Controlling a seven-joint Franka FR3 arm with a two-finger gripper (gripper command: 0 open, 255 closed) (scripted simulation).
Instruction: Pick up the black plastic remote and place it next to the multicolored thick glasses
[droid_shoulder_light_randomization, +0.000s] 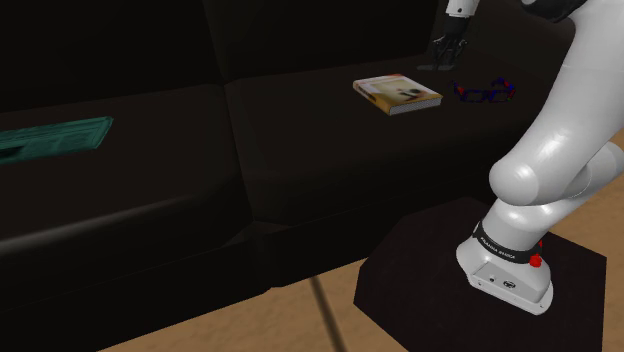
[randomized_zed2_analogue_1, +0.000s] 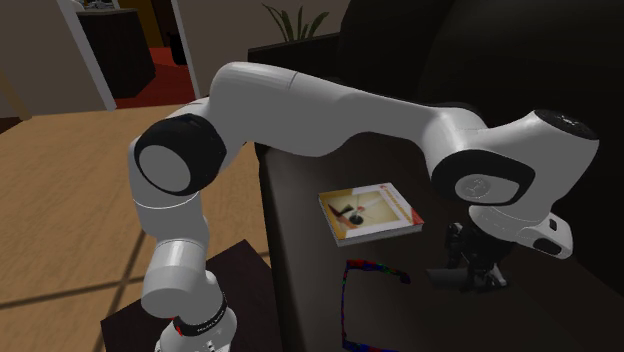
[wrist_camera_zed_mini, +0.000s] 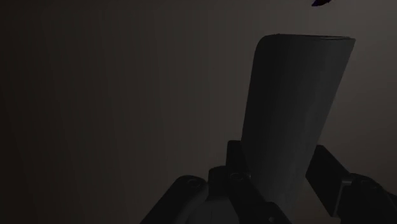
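Note:
A dark, flat remote (wrist_camera_zed_mini: 294, 108) stands between my gripper's (wrist_camera_zed_mini: 278, 162) two black fingers, which clasp it on both sides. In the shoulder view the gripper (droid_shoulder_light_randomization: 447, 48) hangs just above the rear of the dark sofa seat, a little behind the multicolored glasses (droid_shoulder_light_randomization: 483, 93). From the second exterior view the gripper (randomized_zed2_analogue_1: 470, 272) is low over the seat, with the red-and-blue-framed glasses (randomized_zed2_analogue_1: 366, 305) lying a short way off toward that view's left. A tip of the glasses (wrist_camera_zed_mini: 321, 2) shows beyond the remote's far end.
A thin book (droid_shoulder_light_randomization: 397, 94) with a pale cover lies on the seat beside the glasses, also seen as the book (randomized_zed2_analogue_1: 368, 213) behind the arm. A green flat object (droid_shoulder_light_randomization: 52, 138) rests on the sofa's far cushion. The backrest (droid_shoulder_light_randomization: 300, 30) rises right behind the gripper.

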